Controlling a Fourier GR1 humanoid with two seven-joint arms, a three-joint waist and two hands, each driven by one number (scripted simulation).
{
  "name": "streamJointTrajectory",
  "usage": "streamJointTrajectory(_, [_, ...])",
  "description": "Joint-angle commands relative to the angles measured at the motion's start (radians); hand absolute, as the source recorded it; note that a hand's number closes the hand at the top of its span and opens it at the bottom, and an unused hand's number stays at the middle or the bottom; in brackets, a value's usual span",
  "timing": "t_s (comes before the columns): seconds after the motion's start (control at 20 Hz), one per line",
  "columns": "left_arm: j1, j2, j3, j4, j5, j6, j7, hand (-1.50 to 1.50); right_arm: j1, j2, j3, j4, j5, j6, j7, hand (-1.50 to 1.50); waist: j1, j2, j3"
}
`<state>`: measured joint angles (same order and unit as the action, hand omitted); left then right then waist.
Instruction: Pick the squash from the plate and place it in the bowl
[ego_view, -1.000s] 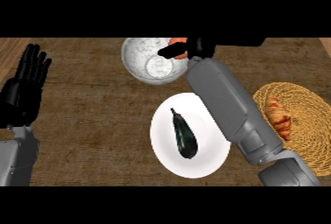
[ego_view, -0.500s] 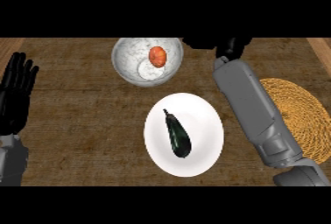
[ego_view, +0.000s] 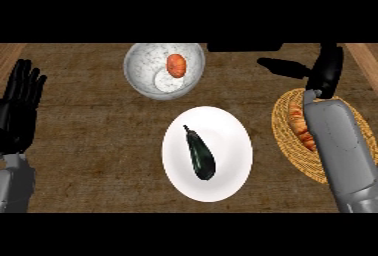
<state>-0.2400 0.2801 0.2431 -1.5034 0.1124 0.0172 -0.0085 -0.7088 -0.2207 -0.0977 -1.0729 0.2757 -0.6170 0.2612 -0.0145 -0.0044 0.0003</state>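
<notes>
- Looking steeply down, the view is taking in a brown, wood-grained surface (ego_view: 103, 150) with two grey forearms coming in from the lower edge.
- A small, round orange squash (ego_view: 176, 65) is lying inside a speckled grey-white round bowl (ego_view: 142, 60), which is sitting at the top centre of the surface. The squash is resting toward the right side of the bowl's hollow.
- A plain white round plate (ego_view: 230, 145) is sitting just below the bowl, near the middle of the surface, the two close but not touching.
- A dark green, elongated vegetable (ego_view: 199, 159) is lying lengthwise on the plate, its thin stem end pointing up and left.
- A tan woven wicker basket (ego_view: 281, 122) is sitting at the right, well apart from the plate, holding golden-brown bread (ego_view: 299, 127). The right forearm (ego_view: 339, 150) is covering much of it.
- The black right hand (ego_view: 325, 67) is hanging above the surface at the upper right, to the right of the bowl and apart from it. Its fingers (ego_view: 283, 66) are stretching out leftward, released and grasping nothing.
- The black left hand (ego_view: 19, 110) is resting at the left edge, fingers up, straight and released, touching nothing.
</notes>
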Motion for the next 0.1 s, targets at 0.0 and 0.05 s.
streamJointTrajectory(0.0, [-0.042,0.046,0.049,0.038,0.031,-0.024,0.0,0.0,0.193,-0.059,-0.001,-0.219,-0.053,0.098,-0.001,-1.5,-0.009,-0.002,-0.001])
streamJointTrajectory(0.05, [0.027,-0.022,-0.018,-0.034,-0.009,0.001,-0.013,0.0,0.173,-0.065,-0.037,-0.181,-0.083,0.113,-0.018,-1.5,0.009,0.002,0.0])
